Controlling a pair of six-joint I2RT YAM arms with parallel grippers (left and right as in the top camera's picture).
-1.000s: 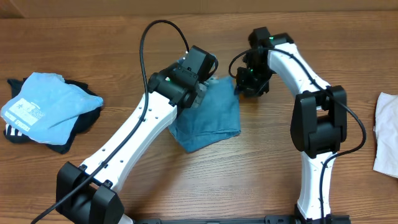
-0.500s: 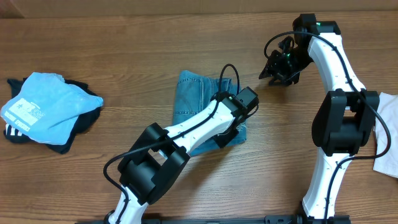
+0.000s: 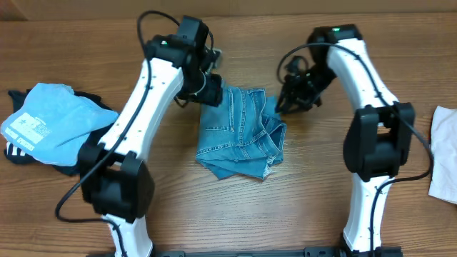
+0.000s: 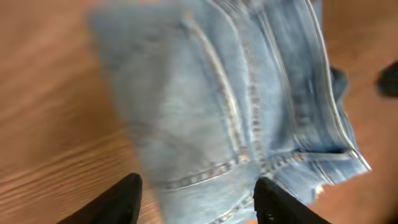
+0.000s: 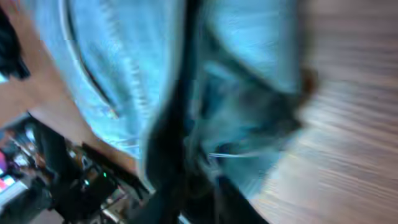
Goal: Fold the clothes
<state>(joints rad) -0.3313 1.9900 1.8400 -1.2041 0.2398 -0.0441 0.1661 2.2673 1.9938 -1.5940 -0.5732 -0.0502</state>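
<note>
The wooden counter carried the jeans at its middle, folded into a rough bundle with a frayed hem poking out. A sky-blue shirt lay on a black garment far left, and a cream garment lay at the right edge. The left claw stood wide over the bundle's upper-left corner. The right claw was beside its upper-right edge, too blurred to tell its grip. Squaring the edges before another fold would probably serve best.

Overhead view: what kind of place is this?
Probably a robot lab workbench: a white left arm and right arm work at a wooden table, with jeans between them and a sky-blue shirt nearby.
</note>
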